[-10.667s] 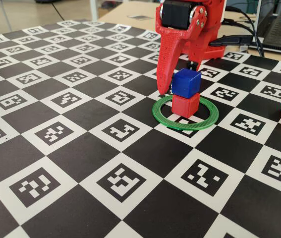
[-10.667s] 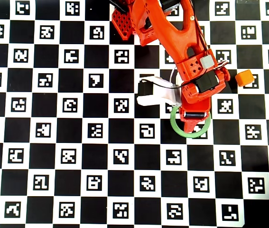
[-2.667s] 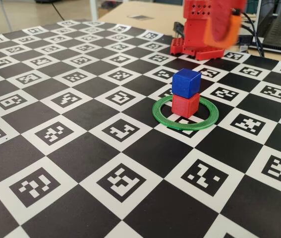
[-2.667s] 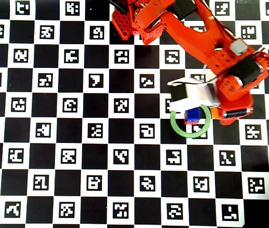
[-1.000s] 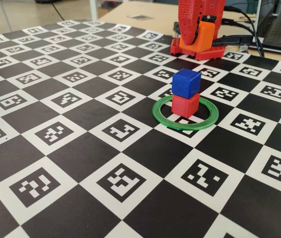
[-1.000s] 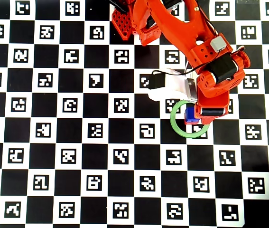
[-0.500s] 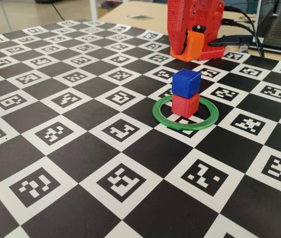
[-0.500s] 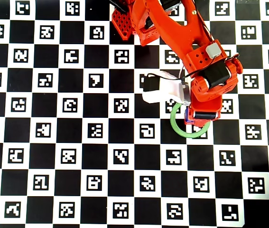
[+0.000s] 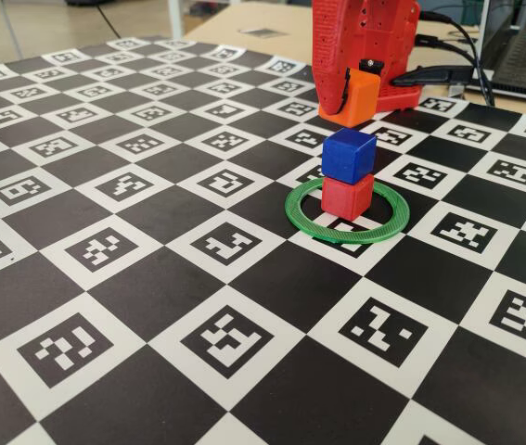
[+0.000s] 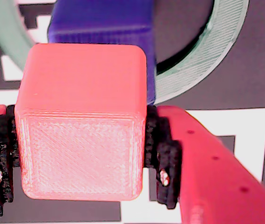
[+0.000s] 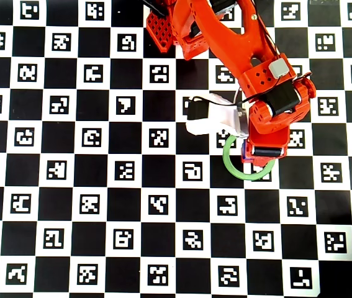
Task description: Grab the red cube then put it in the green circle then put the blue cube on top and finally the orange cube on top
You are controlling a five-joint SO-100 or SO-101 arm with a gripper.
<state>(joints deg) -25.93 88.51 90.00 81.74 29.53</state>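
Clamped in the tool (image 9: 344,104), the orange cube (image 9: 361,97) hangs above the blue cube (image 9: 348,154).

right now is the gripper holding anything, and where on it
Yes: the gripper holds the orange cube, its black pads pressed on two opposite side faces.

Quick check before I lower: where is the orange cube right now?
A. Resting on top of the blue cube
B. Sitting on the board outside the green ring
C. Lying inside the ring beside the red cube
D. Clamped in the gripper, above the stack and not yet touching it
D. In the fixed view the orange cube sits between the fingers of the gripper, with a gap above the blue cube, which rests on the red cube inside the green circle.
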